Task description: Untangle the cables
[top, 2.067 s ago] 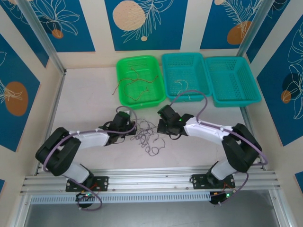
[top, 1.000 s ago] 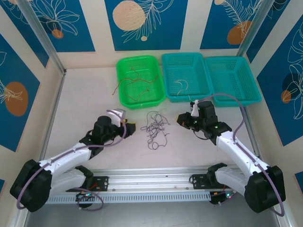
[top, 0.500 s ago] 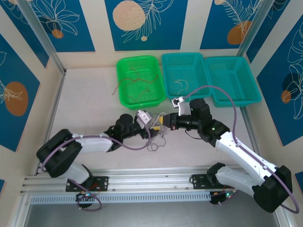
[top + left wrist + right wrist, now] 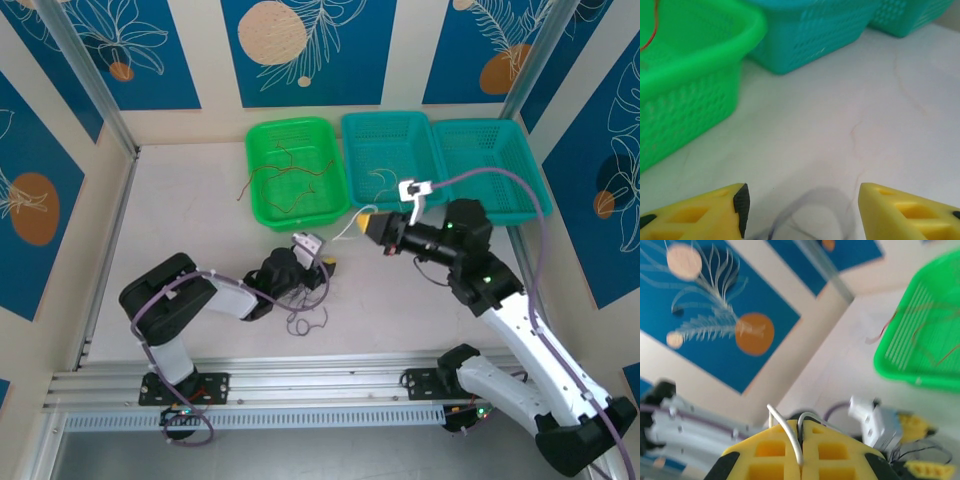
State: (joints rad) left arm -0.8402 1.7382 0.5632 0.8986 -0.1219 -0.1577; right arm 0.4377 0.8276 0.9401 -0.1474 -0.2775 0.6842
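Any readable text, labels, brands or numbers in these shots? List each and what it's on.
None readable.
Wall panels: leaf and circle artwork, no lettering.
Green basket: no label seen.
Middle teal basket: no label seen.
Right teal basket: no label seen.
White block on the right wrist: too small to tell if it carries any marking.

Top external high, behind, looking down over whole counter; left wrist low behind left claw, facing green basket, teal basket close up; right wrist raised, tilted, facing blue-patterned wall; all three share green basket
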